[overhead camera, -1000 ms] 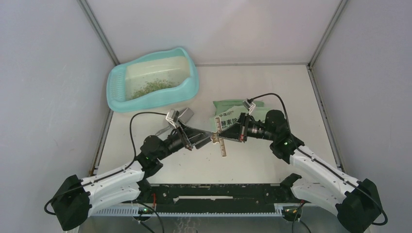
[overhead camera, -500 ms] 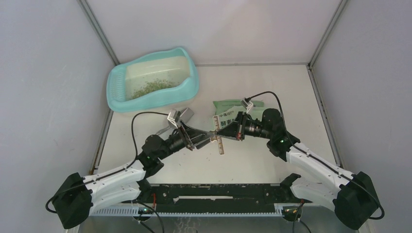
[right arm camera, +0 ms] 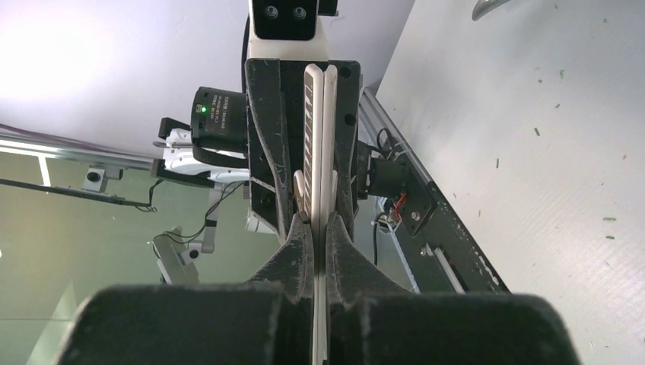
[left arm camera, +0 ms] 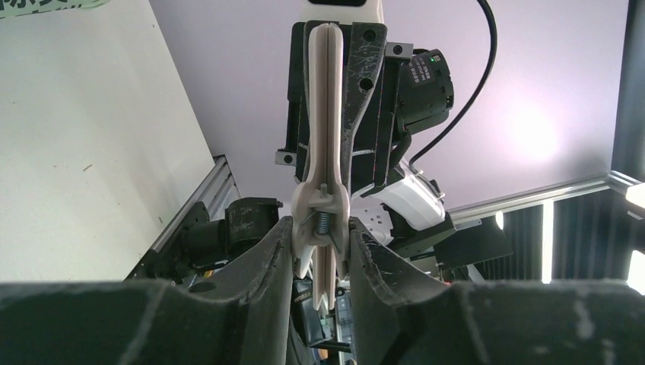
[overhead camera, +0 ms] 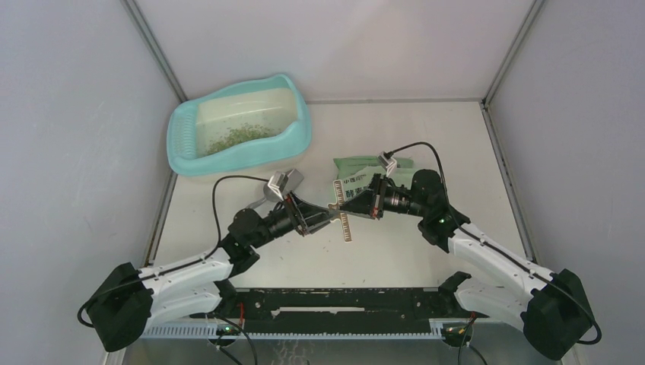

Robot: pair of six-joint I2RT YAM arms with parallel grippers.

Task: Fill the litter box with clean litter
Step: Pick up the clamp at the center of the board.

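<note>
The turquoise litter box [overhead camera: 182, 163] stands at the back left, with a thin patch of green-beige litter [overhead camera: 239, 137] on its cream floor. Both grippers meet over the middle of the table on a cream bag clip [overhead camera: 344, 222]. My left gripper [overhead camera: 329, 216] pinches the clip's spring end [left arm camera: 325, 217], a finger [left arm camera: 275, 255] pressed on each side. My right gripper [overhead camera: 354, 207] is shut on the clip's long bars [right arm camera: 319, 129]. In the left wrist view the clip stands upright, crosswise between the two grippers.
A flat green printed bag [overhead camera: 363, 176] lies behind the right gripper. A grey metal scoop [overhead camera: 293, 179] lies behind the left wrist, partly hidden. Stray granules [right arm camera: 536, 131] dot the white table. Grey walls close in three sides.
The left gripper has stayed at the clip and its jaws have closed from wide open onto the spring end. The right arm shifted slightly left, still holding the clip.
</note>
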